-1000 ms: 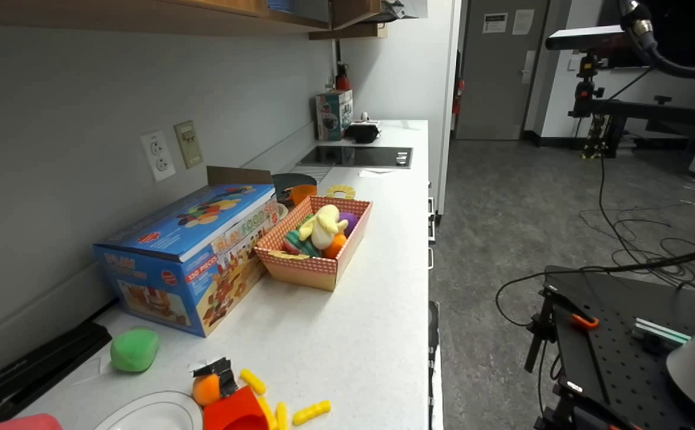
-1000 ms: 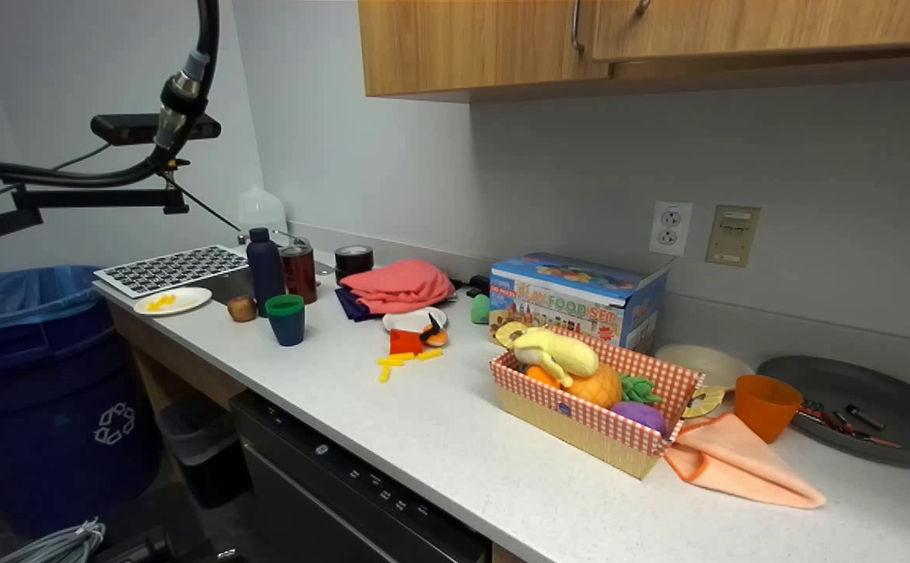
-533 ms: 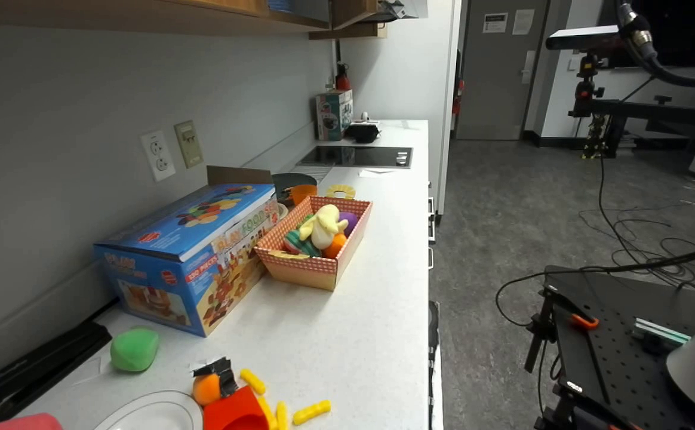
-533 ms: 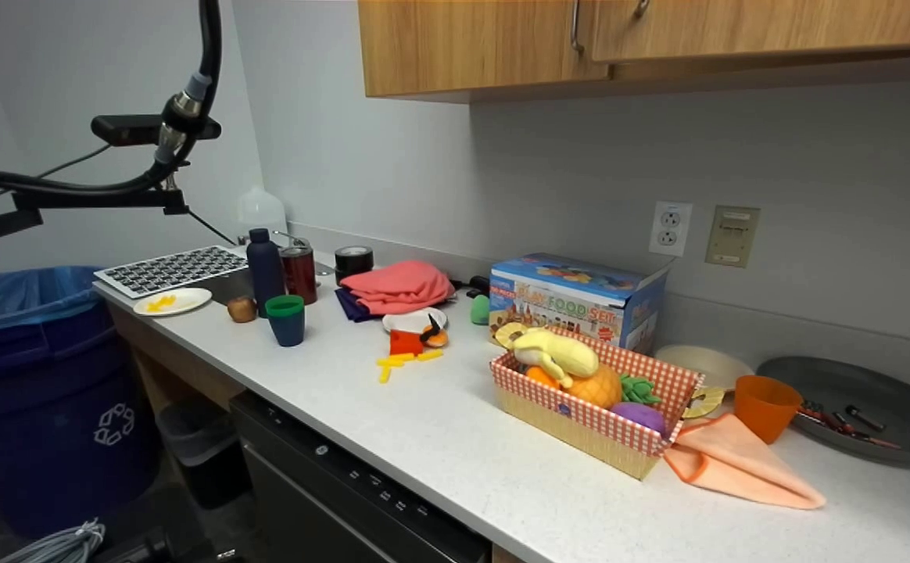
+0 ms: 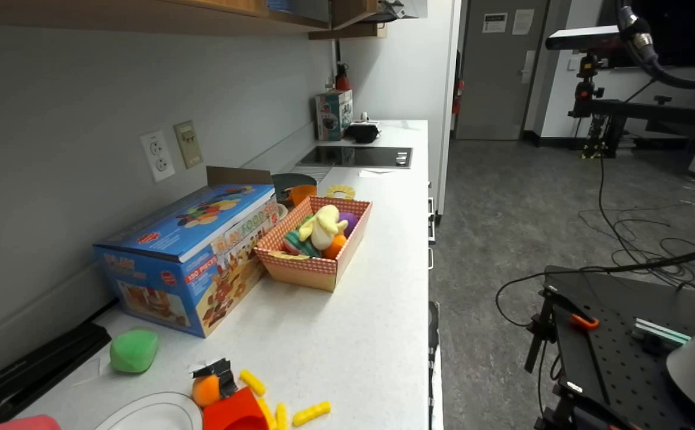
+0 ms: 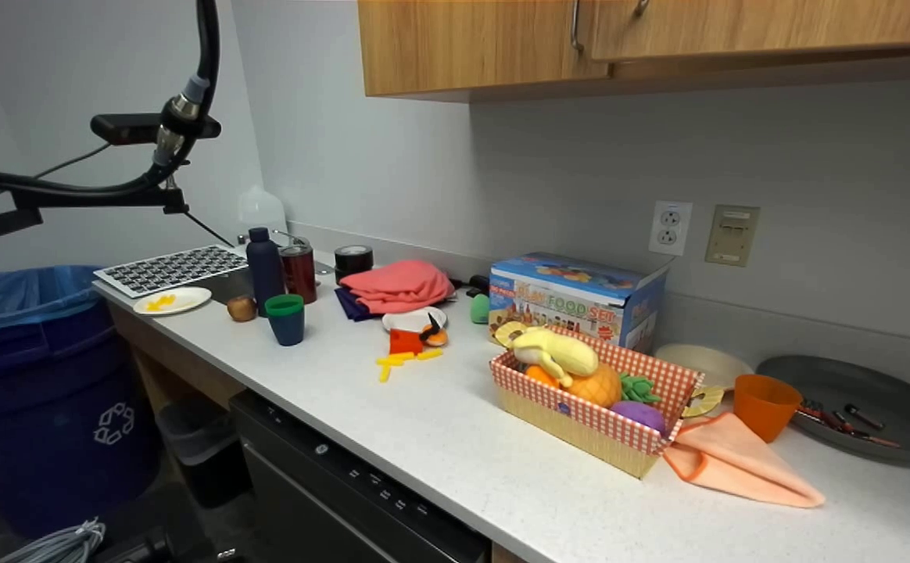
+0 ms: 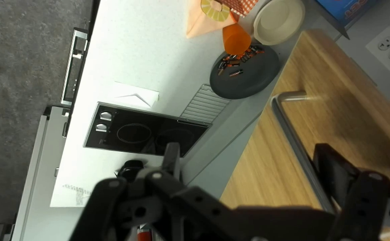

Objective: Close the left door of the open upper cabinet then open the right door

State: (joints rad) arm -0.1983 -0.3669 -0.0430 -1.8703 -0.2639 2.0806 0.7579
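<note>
While the fingers [image 7: 332,167] of the pincer [image 7: 248,154] stand wide apart in the wrist view, the metal handle [image 7: 291,134] of a wooden cabinet door [image 7: 268,160] runs through the gap between them, just beside one finger and well apart from the other. The pincer has hold of nothing; whether the nearer finger touches the handle cannot be told, nor whether this is the left or the right door. The upper cabinet [image 6: 486,47] hangs on the wall [image 6: 424,172] above the white bench [image 6: 392,422], cut off by the top edge in both exterior views. In an exterior view a door panel [image 5: 354,12] at its far part stands swung outward, beside an opening with something blue [image 5: 282,6] inside.

On the bench a blue play-food box [image 6: 572,305] stands near the wall, a red-checked basket [image 6: 572,428] beside it, with a yellow plush banana [image 6: 560,353] on top of the basket's other contents. An orange cup [image 7: 236,39] stands beside a dark round pan [image 7: 252,82] holding batteries [image 7: 236,73]. Farther along, a wire rack [image 7: 200,105] lies just beside a black cooktop [image 7: 133,134].
</note>
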